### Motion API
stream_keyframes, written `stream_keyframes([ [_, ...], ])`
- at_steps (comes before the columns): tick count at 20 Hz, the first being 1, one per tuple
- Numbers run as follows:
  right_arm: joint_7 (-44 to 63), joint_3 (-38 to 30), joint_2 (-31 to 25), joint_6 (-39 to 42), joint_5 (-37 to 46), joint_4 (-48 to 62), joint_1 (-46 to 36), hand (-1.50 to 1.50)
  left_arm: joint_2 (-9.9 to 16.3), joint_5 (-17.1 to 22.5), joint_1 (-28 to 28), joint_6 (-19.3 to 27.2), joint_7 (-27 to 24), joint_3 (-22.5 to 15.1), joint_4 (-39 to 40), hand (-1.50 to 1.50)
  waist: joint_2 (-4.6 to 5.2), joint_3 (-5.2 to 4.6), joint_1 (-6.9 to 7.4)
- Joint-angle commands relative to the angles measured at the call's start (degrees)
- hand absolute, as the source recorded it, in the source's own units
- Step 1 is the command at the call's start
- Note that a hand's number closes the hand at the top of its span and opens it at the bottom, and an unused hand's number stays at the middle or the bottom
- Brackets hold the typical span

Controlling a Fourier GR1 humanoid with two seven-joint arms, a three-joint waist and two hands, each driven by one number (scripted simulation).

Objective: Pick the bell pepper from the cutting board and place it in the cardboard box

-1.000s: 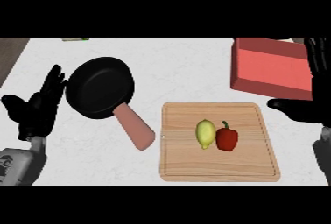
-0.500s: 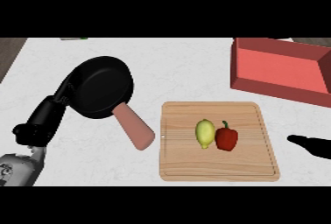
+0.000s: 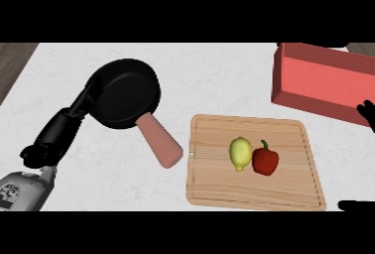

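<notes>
Vs 0.5 s ago: view turned slightly left, right hand [image 3: 366,113] now shows only as dark tips at right edge by red box [image 3: 322,82]; fingers can't tell. Left hand [image 3: 62,130] stretched straight beside black pan [image 3: 126,93], fingers open. Red bell pepper [image 3: 265,159] on cutting board [image 3: 219,191], touching yellow fruit [image 3: 241,153].

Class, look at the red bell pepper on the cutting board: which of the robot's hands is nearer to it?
Right. The right hand shows at the view's right edge, beyond the board. The left hand lies far left of the bell pepper, past the frying pan.
</notes>
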Motion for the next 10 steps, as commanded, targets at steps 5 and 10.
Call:
stream_keyframes([
  [5, 26.1, 13.3, -1.5, 17.9, 1.3, -10.0, -10.5, -1.50, -1.3, -0.9, -1.1, -2.5, -1.9, -0.7, 2.1, 0.00, 0.43, -0.06, 2.45],
  [10, 41.2, 21.0, 5.0, 27.4, 0.4, -7.6, -21.6, -1.50, -2.2, -1.6, -2.6, -2.8, -2.3, -0.2, 3.5, 0.00, 0.45, -0.06, 2.88],
])
